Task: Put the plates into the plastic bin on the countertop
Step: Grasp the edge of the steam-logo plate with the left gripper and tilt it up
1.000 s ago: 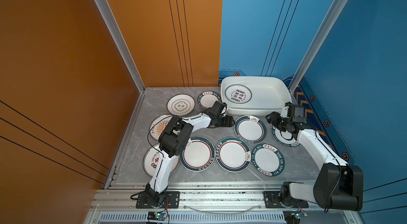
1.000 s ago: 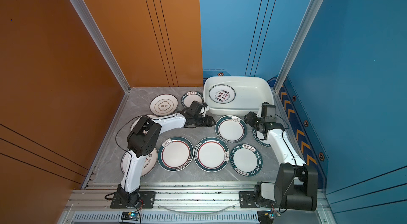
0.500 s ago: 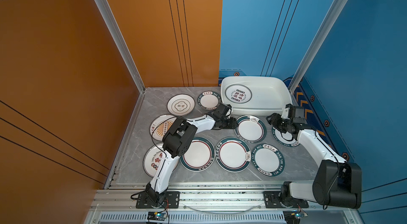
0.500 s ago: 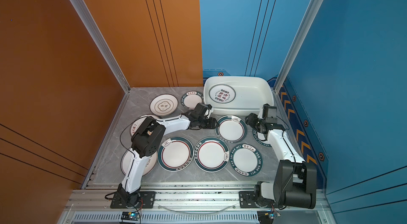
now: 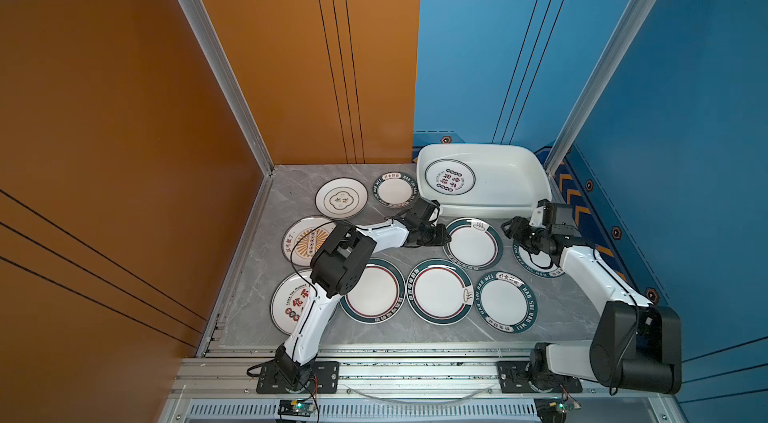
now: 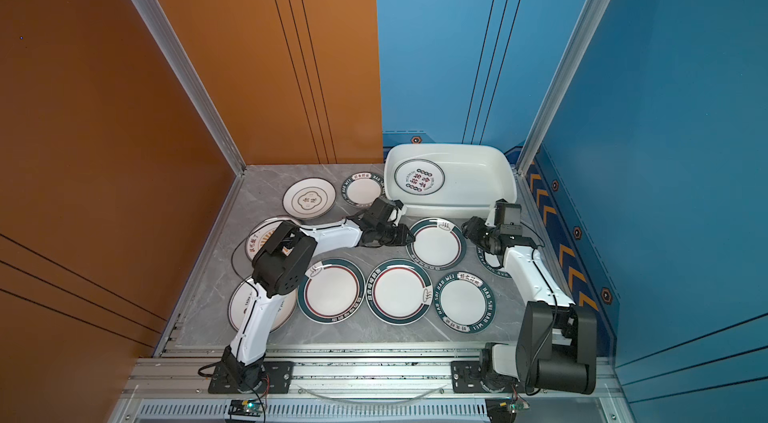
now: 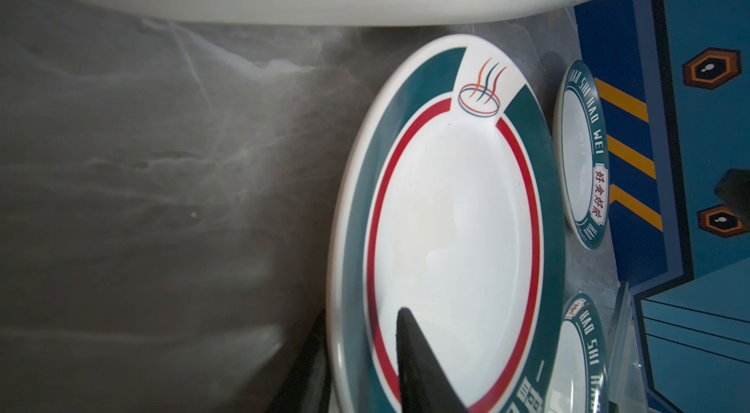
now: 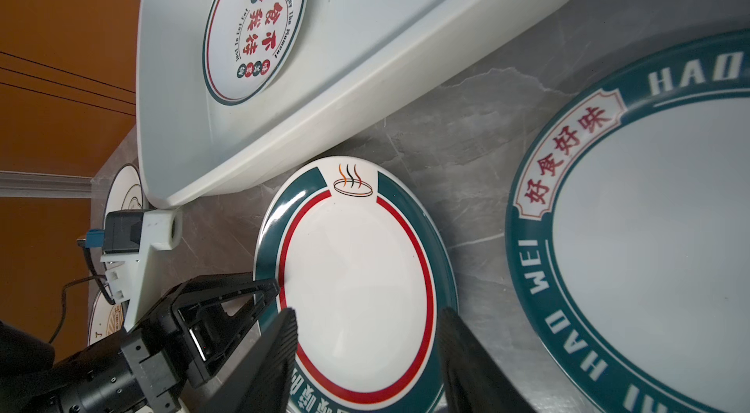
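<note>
Left hand (image 5: 442, 236) is low on the tabletop (image 5: 569, 317), at the left rim of the red-lined plate (image 5: 473, 244). That plate lies just near of the plastic bin (image 5: 511, 175), close to its near wall but apart from it.

In the left wrist view we see one finger (image 7: 422, 370) lying over the plate's (image 7: 454, 208) white centre and the other dark finger outside the rim, so the rim sits between them. The jaws are narrow, but we can't tell whether they actually clamp the rim.

In the right wrist view the left hand's (image 8: 274, 289) fingertip touches the plate's (image 8: 357, 277) left edge.

Right hand (image 5: 513, 229) hangs just right of that plate, apart from it. Its jaws stand partly apart with nothing between them (image 8: 367, 311).

The right arm crosses over a lettered plate (image 5: 538, 263) on the right side of the tabletop.

The bin (image 6: 469, 179) sits far right and holds one character plate (image 6: 419, 177), flat in its left half.
</note>
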